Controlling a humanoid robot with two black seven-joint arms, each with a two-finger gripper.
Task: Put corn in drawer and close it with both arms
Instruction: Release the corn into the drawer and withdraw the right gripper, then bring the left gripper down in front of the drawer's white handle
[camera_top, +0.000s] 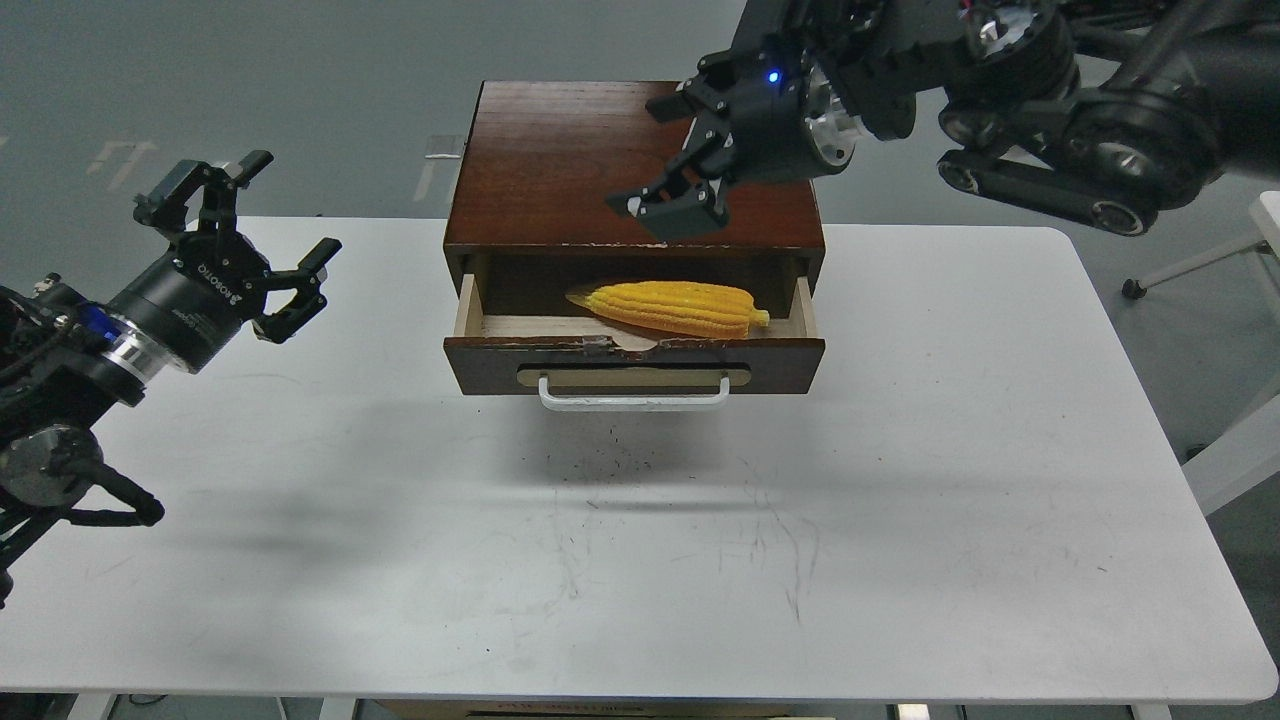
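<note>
Two pincers are seen, both with fingers spread and nothing held. The right gripper (668, 165) is poised above the cabinet (560, 160), its lower fingertips (660, 212) over the chipped front edge of the top panel. Directly beneath and just in front of it, the drawer (634, 365) is pulled partway out, and the corn (672, 306) is laid lengthwise inside on the pale wood floor, pointed end away from this pincer's wrist side, stub end near the drawer's right wall. Open room is left between the fingertips and the cob. The white bar handle (634, 397) is found further forward, unobstructed. The left gripper (245, 240) is held well apart from the cabinet, out beside it over bare tabletop, with clear space between its fingers and the drawer's side. The white table (640, 560) is scuffed with dark marks in front of the drawer; grey floor is seen beyond. The right arm (1050, 110) is reached in from above with its elbow folded; the left arm (60, 400) is angled up from the left side.
</note>
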